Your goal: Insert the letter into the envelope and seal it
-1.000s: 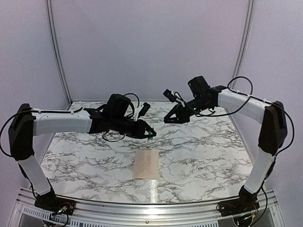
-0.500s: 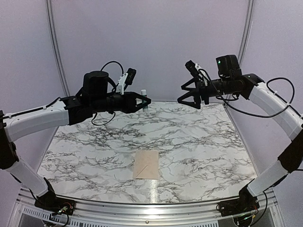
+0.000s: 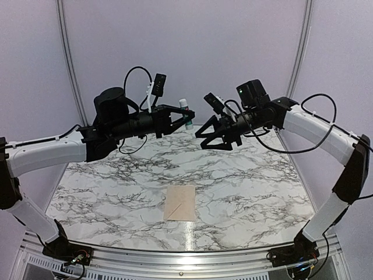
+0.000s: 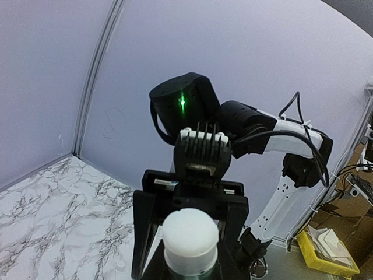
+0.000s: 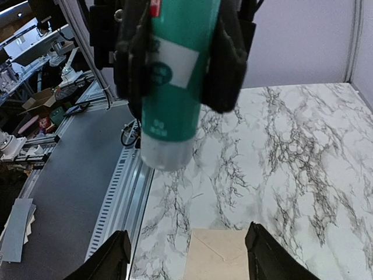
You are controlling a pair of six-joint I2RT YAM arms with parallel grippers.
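Two sets of jaws hang raised above the desk (image 3: 262,181), facing each other in mid-air. Grip check: left jaws closed on a glue stick (image 3: 185,112), a teal tube with pale ends, held roughly upright across the grip. The right jaws stand open and empty, just beside the stick and pointed at it. In the right wrist view the tube fills the space ahead of them.

On the desk the envelope (image 3: 179,203) lies flat near the front edge, about midway across, well below both sets of jaws. Nothing touches it. The letter is not visible as a separate sheet — probably already inside, though I cannot confirm it. The flap looks folded flat; whether it is stuck down cannot be told.

Judgement: insertion likely done, sealing not yet. Remaining: uncap the stick, glue the flap, press it shut.
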